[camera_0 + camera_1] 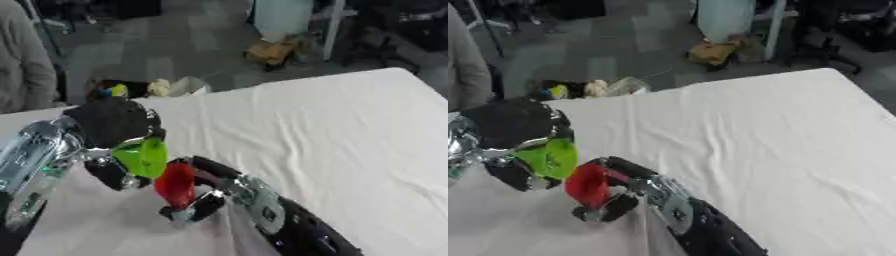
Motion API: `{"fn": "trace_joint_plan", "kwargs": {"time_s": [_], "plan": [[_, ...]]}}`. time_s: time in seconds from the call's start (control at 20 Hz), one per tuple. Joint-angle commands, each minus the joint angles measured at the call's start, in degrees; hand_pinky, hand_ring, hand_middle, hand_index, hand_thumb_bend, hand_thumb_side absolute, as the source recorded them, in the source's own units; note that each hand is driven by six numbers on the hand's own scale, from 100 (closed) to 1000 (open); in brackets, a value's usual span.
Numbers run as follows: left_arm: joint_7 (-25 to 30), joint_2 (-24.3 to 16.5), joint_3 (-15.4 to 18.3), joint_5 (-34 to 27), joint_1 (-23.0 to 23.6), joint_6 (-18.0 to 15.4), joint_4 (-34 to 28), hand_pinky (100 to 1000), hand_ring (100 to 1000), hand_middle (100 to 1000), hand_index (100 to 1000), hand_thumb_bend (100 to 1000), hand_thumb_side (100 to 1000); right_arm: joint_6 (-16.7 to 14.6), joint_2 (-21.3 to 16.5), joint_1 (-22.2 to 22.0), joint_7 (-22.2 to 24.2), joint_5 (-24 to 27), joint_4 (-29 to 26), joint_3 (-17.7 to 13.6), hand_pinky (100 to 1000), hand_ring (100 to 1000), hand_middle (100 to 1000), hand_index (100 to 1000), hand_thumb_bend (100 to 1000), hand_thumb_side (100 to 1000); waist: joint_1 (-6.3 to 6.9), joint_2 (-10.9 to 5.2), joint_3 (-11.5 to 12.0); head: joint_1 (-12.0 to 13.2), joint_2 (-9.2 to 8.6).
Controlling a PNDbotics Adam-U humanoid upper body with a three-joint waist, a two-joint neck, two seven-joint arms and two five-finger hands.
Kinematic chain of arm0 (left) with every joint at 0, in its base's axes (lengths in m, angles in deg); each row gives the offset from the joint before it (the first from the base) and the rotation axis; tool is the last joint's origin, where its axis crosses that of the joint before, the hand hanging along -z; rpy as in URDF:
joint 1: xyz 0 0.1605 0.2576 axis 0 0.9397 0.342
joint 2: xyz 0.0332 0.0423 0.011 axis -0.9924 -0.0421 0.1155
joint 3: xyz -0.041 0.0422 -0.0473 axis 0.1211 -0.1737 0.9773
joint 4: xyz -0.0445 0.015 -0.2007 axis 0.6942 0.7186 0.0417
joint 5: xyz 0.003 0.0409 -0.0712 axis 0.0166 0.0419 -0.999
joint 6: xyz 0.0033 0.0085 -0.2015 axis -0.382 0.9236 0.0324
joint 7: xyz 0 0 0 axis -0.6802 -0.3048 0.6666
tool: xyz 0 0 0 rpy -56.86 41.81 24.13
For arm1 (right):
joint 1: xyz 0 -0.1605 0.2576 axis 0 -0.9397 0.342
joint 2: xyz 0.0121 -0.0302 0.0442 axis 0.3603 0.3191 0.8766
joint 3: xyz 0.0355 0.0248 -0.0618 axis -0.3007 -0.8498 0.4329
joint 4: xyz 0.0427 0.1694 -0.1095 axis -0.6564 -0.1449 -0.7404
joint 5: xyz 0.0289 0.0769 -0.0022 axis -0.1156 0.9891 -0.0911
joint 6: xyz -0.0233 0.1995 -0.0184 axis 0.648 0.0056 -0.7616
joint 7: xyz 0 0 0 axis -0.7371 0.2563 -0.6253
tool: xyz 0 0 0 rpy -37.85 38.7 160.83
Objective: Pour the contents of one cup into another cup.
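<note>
Your left hand [114, 125] comes in from 9 o'clock with its fingers curled round the green cup [143, 157], which sits tipped over, its mouth leaning down toward 4 o'clock. Your right hand [203, 200] reaches up from 5 o'clock and has its fingers wrapped round the red cup [176, 184], which it holds just below and beside the green one; the two rims are very close, though you cannot tell whether they touch. Both cups are at the lower left of the white cloth-covered surface [332, 130], low over it; whether either rests on it is unclear. What is inside either cup cannot be made out. Beyond the surface's far edge, toward 11 o'clock, a dark bin [122, 90] with small coloured things in it stands on the floor.
</note>
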Motion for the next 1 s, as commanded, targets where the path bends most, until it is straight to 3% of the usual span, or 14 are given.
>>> {"fn": "trace_joint_plan", "kwargs": {"time_s": [0.05, 1.0], "plan": [[0.0, 0.0, -0.1, 1.1, -1.7, -0.7, -0.4, 429, 162, 254, 637, 359, 200, 0.0, 0.3, 1.3, 0.0, -0.2, -0.7, 0.1, 869, 874, 104, 498, 100, 325, 0.08, -1.24, -0.1, -0.1, -0.49], [2.8, 0.3, -2.6, 5.1, -4.0, -5.7, 1.6, 425, 121, 239, 637, 377, 196, -0.2, 0.6, 1.5, 0.3, -0.3, -0.7, 0.6, 869, 873, 105, 498, 100, 325, 0.52, -1.27, -1.0, 0.1, -0.7]]}}
